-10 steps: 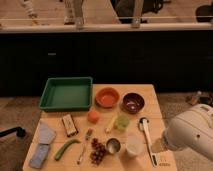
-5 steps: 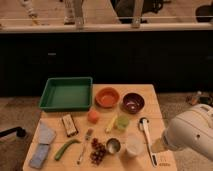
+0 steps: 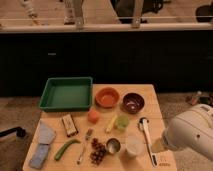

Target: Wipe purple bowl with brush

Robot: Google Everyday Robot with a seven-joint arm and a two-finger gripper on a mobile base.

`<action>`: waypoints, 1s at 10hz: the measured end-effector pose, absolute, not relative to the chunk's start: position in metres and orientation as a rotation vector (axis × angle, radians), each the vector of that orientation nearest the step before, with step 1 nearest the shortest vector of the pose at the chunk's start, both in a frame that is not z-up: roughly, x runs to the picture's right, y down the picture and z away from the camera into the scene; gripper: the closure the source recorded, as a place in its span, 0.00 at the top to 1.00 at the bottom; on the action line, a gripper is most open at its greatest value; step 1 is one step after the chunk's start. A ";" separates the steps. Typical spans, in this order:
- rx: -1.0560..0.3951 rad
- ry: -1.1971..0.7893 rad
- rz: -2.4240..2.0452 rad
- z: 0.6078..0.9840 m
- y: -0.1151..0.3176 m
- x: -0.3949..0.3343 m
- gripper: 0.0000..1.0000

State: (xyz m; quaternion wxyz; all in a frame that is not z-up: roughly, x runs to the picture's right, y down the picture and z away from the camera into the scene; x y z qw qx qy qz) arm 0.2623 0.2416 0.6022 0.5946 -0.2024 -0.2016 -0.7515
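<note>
The purple bowl (image 3: 133,103) stands upright at the back right of the wooden table (image 3: 156,116), right of the orange bowl (image 3: 107,97). The brush (image 3: 148,142) lies flat in front of it near the right edge, greyish head toward the bowl, white handle pointing to the front. My arm's white housing (image 3: 192,134) shows at the lower right, just right of the brush handle. My gripper is visible in the camera view.
A green tray (image 3: 67,93) sits at the back left. Mid-table hold an orange fruit (image 3: 93,116), a green cup (image 3: 122,122), a white cup (image 3: 134,146), a metal cup (image 3: 113,145), grapes (image 3: 97,151), a fork (image 3: 85,145), a snack bar (image 3: 69,125) and a bluish cloth (image 3: 42,142).
</note>
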 end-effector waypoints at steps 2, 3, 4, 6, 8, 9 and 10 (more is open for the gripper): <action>-0.470 -0.468 -1.746 0.602 0.242 0.262 0.80; -0.470 -0.468 -1.746 0.602 0.242 0.262 0.80; -0.470 -0.468 -1.746 0.602 0.242 0.262 0.80; -0.470 -0.468 -1.746 0.602 0.242 0.262 0.80; -0.458 -0.486 -1.755 0.603 0.243 0.263 0.80; -0.453 -0.493 -1.760 0.604 0.243 0.263 0.80; -0.449 -0.501 -1.764 0.605 0.244 0.262 0.80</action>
